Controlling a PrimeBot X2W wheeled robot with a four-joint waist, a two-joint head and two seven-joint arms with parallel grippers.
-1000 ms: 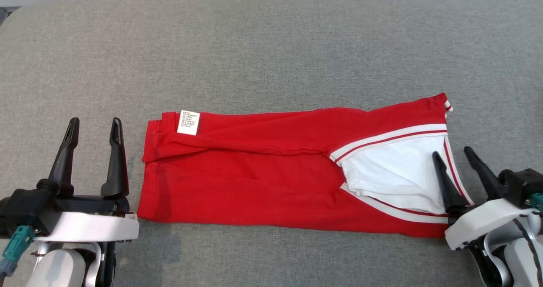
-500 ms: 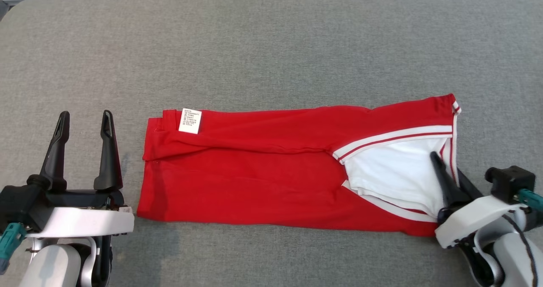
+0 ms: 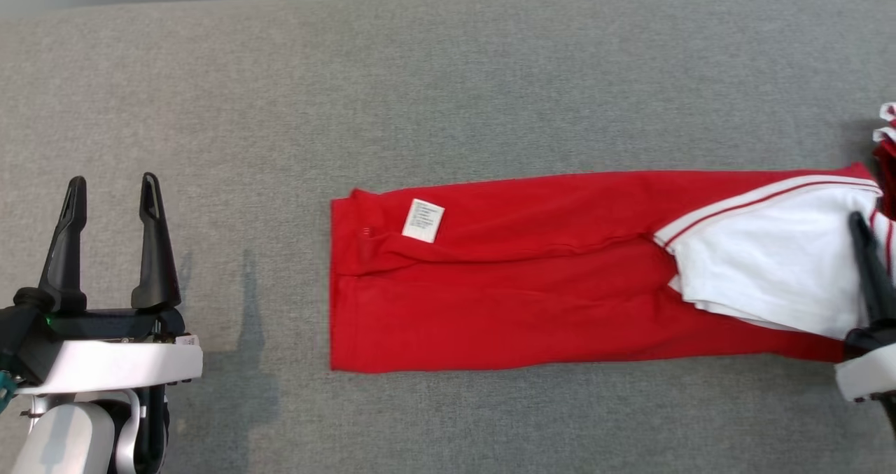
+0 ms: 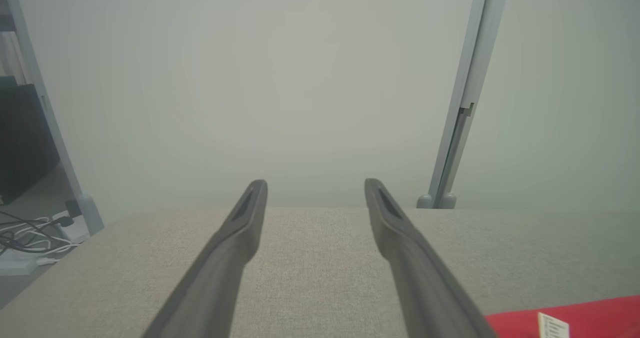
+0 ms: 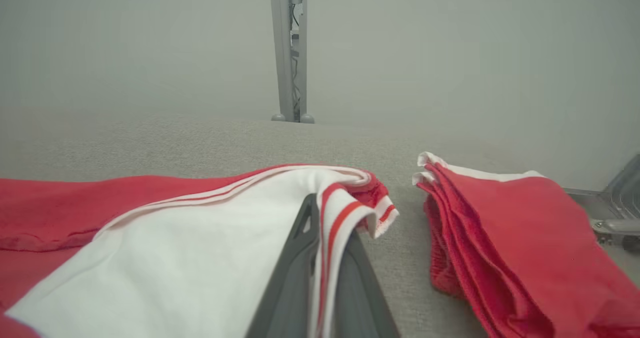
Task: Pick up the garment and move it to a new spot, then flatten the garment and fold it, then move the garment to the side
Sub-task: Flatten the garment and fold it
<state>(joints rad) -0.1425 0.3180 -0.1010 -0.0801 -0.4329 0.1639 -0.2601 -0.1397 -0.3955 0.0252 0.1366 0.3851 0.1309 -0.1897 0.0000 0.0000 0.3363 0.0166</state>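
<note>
Red garment [image 3: 525, 299], striped edge pinched in my right pincer [image 5: 327, 223]; left pincer [image 3: 112, 183] spread, well apart across grey tabletop [image 3: 420, 75]; folded red stack [image 5: 500, 238] just beside.

You've got a red garment [image 3: 504, 306] with a white panel, trimmed in white-and-red stripes. Its label [image 3: 423, 220] is white with dark print. The surface [image 3: 420, 75] you see is flecked grey fabric. Left gripper [image 3: 112, 180]: black fingers, white housing. Folded stack [image 5: 500, 228]: red, white edging.
</note>
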